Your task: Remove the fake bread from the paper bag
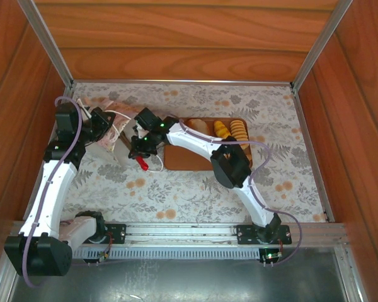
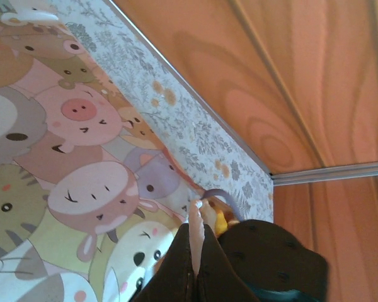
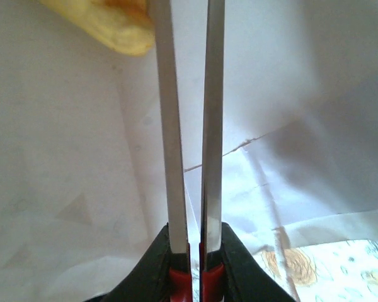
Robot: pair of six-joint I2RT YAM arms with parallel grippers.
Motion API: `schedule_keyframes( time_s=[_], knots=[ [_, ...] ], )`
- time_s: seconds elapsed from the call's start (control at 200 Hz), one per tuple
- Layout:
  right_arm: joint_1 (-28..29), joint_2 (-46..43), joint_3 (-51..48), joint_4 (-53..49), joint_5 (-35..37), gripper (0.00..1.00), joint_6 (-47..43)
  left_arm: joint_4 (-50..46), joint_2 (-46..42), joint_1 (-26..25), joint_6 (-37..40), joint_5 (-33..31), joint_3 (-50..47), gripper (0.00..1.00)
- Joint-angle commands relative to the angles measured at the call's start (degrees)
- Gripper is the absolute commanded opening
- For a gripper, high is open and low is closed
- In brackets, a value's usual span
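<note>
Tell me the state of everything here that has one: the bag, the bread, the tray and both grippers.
Paper bag: open, rim pinched.
Left gripper: jaws shut on the paper bag.
Right gripper: outside the bag, jaws shut on red-handled metal tongs that reach in.
Bread in the bag: not out yet, beside the tongs.
Bread on the tray: out, lying side by side.
Tray: flat, partly filled.

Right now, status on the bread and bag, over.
Left jaws shut on white cartoon-print paper bag. Right jaws shut on tongs reaching inside it, beside glossy yellow toy pastry. Nothing blocking.
</note>
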Motion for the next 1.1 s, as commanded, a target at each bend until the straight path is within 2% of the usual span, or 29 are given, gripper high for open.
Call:
schedule_keyframes(
  time_s=[0.0, 0.285, 0.61, 0.775, 1.099],
  knots=[
    [-0.1, -5.9, -1.5, -2.0, 3.0, 0.13, -3.2, -0.9, -0.8, -0.3, 1.0, -1.5, -0.5, 0.0],
    [-0.1, -11.5, -8.4, -2.1, 5.0, 0.14, -4.8, -1.5, -1.0, -0.3, 0.9, -2.7, 0.2, 0.0],
    [-0.1, -23.1, -20.0, -6.0, 10.4, 0.17, -8.5, -2.0, -0.8, -0.3, 1.8, -3.1, 0.3, 0.0],
    [0.2, -22.0, -17.8, -11.0, 11.5, 0.23, -11.9, -2.0, -0.4, -0.3, 3.2, -2.1, 0.3, 0.0],
    [0.3, -19.0, -14.0, -13.0, 11.7, 0.32, -13.4, -2.0, -1.0, -0.3, 3.2, -0.7, 0.3, 0.0]
  ],
)
